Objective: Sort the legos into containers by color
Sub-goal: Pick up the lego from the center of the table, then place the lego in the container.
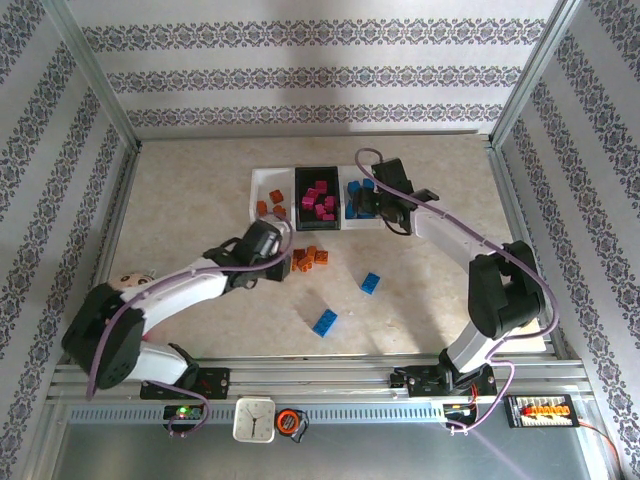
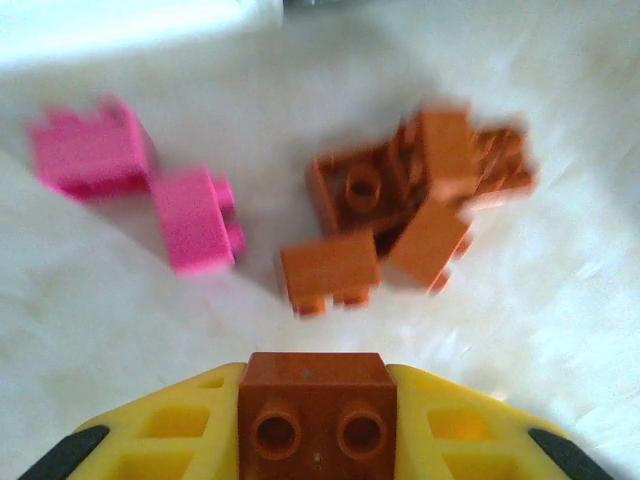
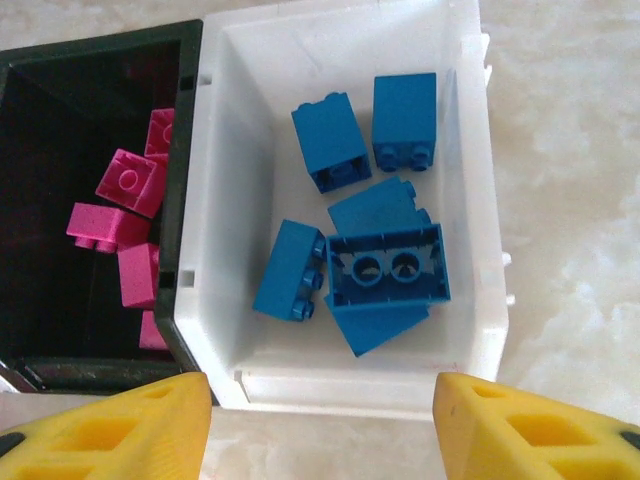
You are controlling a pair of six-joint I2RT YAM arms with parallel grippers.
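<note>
My left gripper (image 2: 317, 425) is shut on an orange-brown lego (image 2: 317, 378), held just above the table. Ahead of it lies a pile of orange legos (image 2: 410, 215) with two pink legos (image 2: 195, 222) to their left. In the top view the left gripper (image 1: 281, 263) sits beside that orange pile (image 1: 312, 258). My right gripper (image 3: 320, 430) hangs open over the near edge of the right white container (image 3: 340, 385), which holds several blue legos (image 3: 388, 264). The black container (image 3: 60, 120) beside it holds pink legos (image 3: 128, 182). The left white container (image 1: 266, 183) holds a few orange legos.
Two blue legos (image 1: 371, 284) (image 1: 324, 322) lie loose on the table in front of the containers. A small doll (image 1: 130, 280) rests by the left arm. Metal frame rails and patterned walls enclose the table.
</note>
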